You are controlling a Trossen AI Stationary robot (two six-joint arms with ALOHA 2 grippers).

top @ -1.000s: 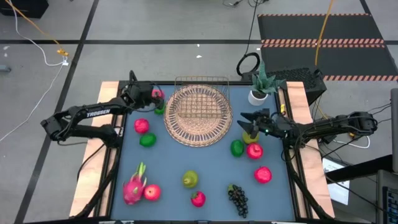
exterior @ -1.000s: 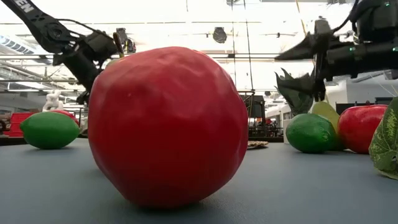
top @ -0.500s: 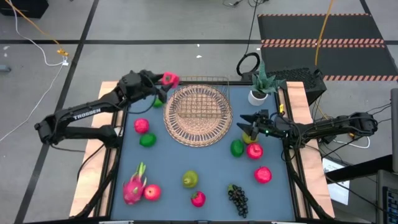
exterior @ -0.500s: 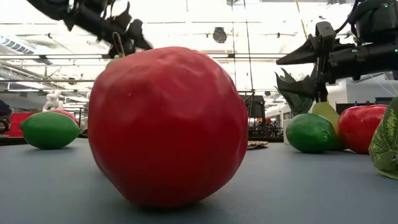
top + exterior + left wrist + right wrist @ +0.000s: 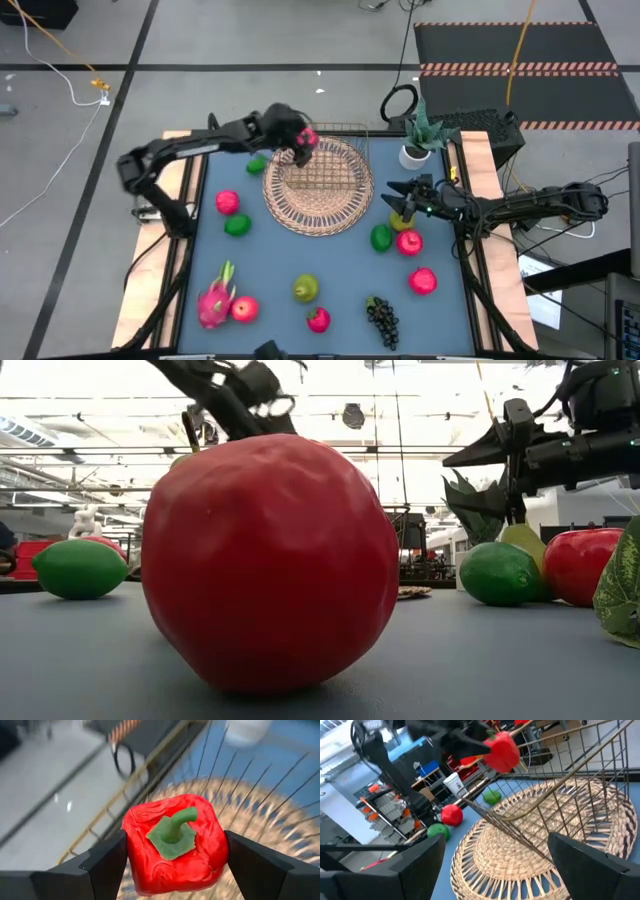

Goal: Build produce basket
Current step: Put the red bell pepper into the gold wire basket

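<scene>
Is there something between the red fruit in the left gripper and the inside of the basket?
Nothing visible blocks it. The left gripper holds the red fruit above the basket, over its left rim. The basket's top is open and no fruit shows inside it. The right gripper waits open beside the wicker mat, clear of the path.

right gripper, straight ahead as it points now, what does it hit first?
Probably the wire basket standing on the wicker mat: the open right gripper faces its near wall. Depth is unclear, so it might pass above it.
</scene>
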